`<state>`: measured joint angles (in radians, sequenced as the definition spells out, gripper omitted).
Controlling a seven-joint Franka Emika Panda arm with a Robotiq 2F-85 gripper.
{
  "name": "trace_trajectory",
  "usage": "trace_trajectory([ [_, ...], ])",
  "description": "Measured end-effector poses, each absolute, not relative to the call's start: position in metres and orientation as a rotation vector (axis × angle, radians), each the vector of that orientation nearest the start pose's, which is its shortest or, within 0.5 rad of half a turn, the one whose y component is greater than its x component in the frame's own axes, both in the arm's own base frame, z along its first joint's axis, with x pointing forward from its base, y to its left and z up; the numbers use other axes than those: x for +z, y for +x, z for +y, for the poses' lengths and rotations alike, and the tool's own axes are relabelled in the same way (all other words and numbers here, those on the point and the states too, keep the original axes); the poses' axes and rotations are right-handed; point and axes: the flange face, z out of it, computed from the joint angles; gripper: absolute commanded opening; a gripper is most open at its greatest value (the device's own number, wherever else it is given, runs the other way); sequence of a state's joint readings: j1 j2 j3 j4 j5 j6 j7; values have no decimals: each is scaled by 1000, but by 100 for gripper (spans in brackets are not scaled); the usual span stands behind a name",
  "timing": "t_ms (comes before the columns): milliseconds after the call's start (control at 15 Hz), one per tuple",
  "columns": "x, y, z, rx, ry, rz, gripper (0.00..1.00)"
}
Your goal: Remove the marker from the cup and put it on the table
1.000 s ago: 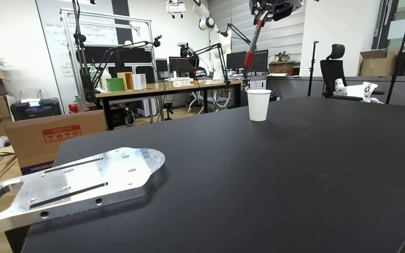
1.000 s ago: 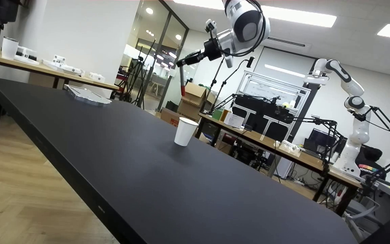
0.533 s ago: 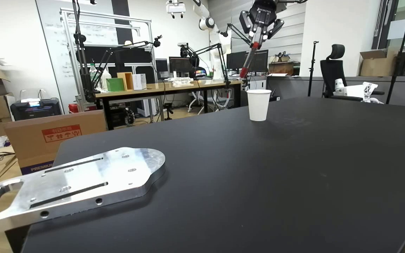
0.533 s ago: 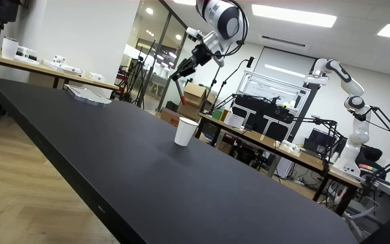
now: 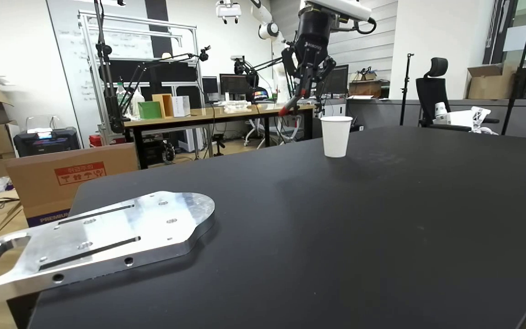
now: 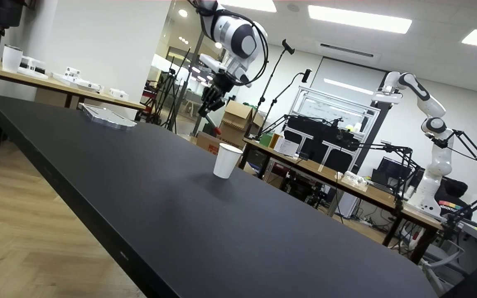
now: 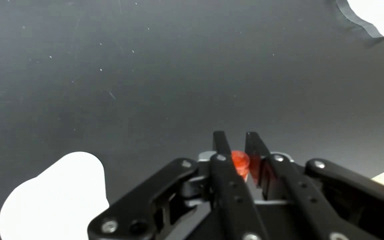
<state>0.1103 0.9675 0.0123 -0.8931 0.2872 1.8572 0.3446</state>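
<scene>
My gripper [image 5: 307, 87] is shut on the marker [image 5: 286, 108] and holds it tilted in the air, its red end pointing down. In an exterior view, the gripper [image 6: 204, 111] and the marker [image 6: 213, 124] appear up and left of the cup. In the wrist view, the marker's red end [image 7: 240, 161] sits between the fingers of the gripper [image 7: 236, 138]. The white cup stands upright on the black table [image 5: 336, 237] in both exterior views [image 5: 335, 137] [image 6: 227, 160]. A washed-out white shape at lower left of the wrist view looks like the cup [image 7: 55, 200].
A thick grey metal plate [image 5: 121, 224] lies at the table's end and also shows in the wrist view [image 7: 378, 16]. A cardboard box [image 5: 71, 183] stands beside the table. Cluttered wooden desks [image 5: 226, 114] and another white arm [image 6: 437, 165] are farther off.
My gripper has come down with the marker and moved left in both exterior views. The marker has gone from nearly upright to strongly tilted. The cup has not moved.
</scene>
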Motion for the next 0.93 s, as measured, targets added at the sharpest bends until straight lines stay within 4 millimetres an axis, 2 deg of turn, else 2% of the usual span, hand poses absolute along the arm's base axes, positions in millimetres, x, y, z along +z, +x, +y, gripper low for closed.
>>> trace_trajectory([
  [400,260,760,134,-29,-2880,370,5],
  [933,193,695,140,10,-2958,333,5],
])
